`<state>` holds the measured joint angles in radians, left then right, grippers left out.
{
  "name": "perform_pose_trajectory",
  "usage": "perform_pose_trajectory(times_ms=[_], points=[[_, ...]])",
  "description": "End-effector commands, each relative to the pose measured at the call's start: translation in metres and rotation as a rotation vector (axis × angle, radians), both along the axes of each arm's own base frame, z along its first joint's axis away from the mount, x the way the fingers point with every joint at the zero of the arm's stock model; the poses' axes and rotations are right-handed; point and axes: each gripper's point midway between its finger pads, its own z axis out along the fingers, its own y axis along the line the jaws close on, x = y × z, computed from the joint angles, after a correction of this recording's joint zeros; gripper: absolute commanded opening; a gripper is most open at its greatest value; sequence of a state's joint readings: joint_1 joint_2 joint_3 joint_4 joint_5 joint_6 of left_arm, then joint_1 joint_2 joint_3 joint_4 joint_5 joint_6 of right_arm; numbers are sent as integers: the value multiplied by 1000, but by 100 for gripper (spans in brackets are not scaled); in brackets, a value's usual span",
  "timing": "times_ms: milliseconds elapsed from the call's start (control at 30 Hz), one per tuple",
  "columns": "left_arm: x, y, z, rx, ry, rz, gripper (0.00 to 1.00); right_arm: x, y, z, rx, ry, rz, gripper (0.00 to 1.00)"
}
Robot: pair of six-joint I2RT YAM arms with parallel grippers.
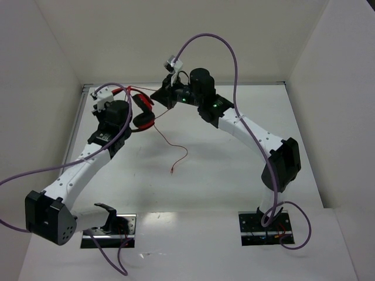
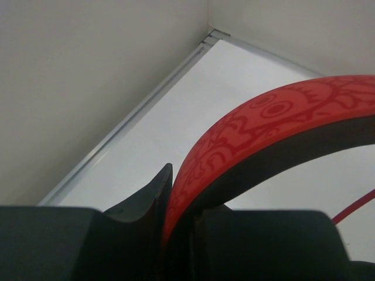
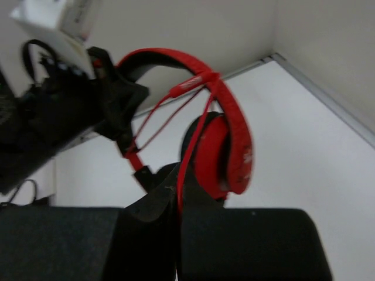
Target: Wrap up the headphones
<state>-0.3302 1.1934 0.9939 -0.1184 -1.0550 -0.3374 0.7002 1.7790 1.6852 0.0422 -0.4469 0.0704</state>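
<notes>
Your left pincer [image 2: 176, 196] clamps the headband [image 2: 263, 129] of the one headphones [image 1: 142, 111], aloft by the surface's [image 1: 234, 175] far-left corner. Your right pincer [image 3: 176, 193] pinches its single cable [image 3: 188, 155]. There is room rightward and nearer.

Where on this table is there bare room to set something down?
Bare table lies nearside of the cable tip, between the left arm and right arm; also beside the right wall. Crowded: far left, around the headphones.
</notes>
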Motion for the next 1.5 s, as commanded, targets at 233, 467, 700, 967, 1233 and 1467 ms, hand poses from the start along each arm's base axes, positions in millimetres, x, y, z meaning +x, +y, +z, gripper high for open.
perform_pose_trajectory(times_ms=[233,467,700,967,1233,1467], points=[[43,-7,62,-306,-425,141,0,-126,61,58,199,54,310,1],[71,-26,118,-490,-570,7,0,-124,68,-5,159,152,228,1],[96,-62,158,-638,-619,-163,0,-98,61,-28,197,131,77,1],[105,-104,193,-768,-609,-376,0,-91,40,-55,246,4,-52,1],[99,-116,208,-860,-624,-429,0,-69,41,-85,226,-19,-167,1],[83,-122,245,-874,-670,-511,0,-51,33,-115,188,-33,-273,1]])
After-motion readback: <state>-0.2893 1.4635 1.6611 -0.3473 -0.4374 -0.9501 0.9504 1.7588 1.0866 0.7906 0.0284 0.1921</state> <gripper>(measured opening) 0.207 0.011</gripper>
